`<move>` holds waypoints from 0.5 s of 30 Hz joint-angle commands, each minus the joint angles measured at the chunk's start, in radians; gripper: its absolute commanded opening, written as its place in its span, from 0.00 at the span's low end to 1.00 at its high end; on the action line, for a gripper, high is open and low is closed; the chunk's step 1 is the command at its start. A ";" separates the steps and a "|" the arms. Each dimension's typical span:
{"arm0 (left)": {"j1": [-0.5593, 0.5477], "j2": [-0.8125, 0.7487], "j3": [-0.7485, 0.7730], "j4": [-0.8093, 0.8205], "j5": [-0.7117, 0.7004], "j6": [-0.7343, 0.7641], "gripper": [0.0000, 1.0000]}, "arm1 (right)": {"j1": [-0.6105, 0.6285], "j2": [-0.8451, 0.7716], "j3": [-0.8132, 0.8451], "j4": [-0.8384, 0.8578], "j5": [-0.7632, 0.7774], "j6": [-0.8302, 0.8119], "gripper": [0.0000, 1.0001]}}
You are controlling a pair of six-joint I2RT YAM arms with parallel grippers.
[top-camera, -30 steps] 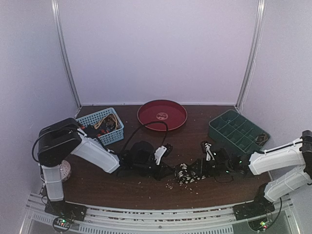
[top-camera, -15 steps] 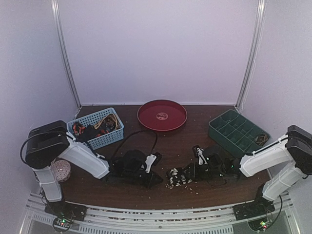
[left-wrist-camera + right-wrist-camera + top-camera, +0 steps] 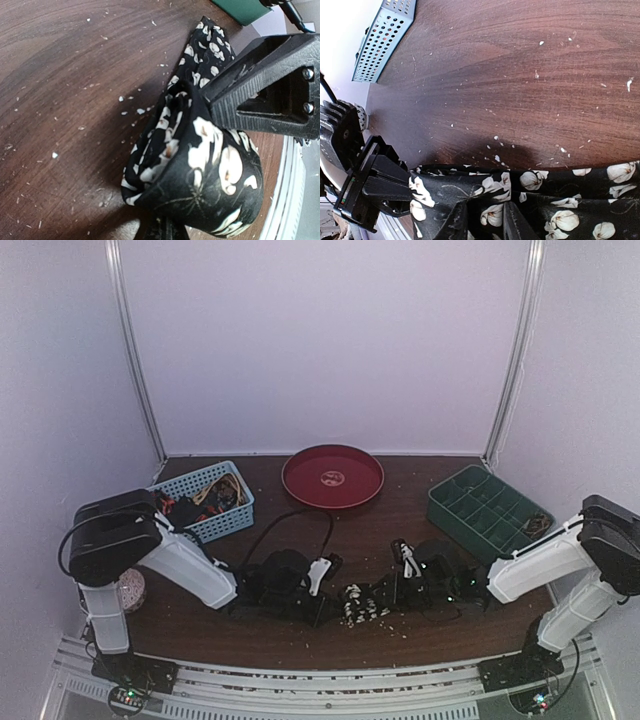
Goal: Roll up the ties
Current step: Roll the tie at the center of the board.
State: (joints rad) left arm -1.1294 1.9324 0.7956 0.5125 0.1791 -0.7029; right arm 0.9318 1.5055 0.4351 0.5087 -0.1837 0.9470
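Observation:
A black tie with white flowers (image 3: 364, 604) lies bunched near the table's front edge between both grippers. In the left wrist view its folded end (image 3: 200, 170) wraps over my left gripper (image 3: 326, 592), which is shut on it; only one lower finger (image 3: 159, 231) shows beneath the cloth. My right gripper (image 3: 485, 220) pinches a fold of the same tie (image 3: 555, 200) between its narrowed fingers, and its black finger (image 3: 260, 85) presses on the cloth from the right. More ties (image 3: 208, 494) are heaped in the blue basket.
A blue basket (image 3: 232, 520) stands at back left, a red round tray (image 3: 300, 476) at back centre and a green compartment box (image 3: 485, 508) at right. A speckled ball (image 3: 130, 590) sits by the left arm's base. Pale crumbs (image 3: 395, 625) dot the wood.
Both grippers and the tie bundle shifted left and toward the near edge. The right arm reached further left and its fingers narrowed a little on the cloth.

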 commanded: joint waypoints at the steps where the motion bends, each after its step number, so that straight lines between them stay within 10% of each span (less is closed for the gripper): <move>1: 0.003 0.015 0.005 0.042 -0.017 0.031 0.00 | 0.008 0.004 -0.013 -0.006 0.003 -0.001 0.25; 15: 0.013 0.006 0.078 0.087 0.051 0.045 0.00 | 0.006 -0.021 -0.002 -0.084 0.082 -0.049 0.25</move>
State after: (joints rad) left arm -1.1225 1.9358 0.8085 0.5472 0.2111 -0.6807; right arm 0.9318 1.4979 0.4267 0.5007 -0.1528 0.9382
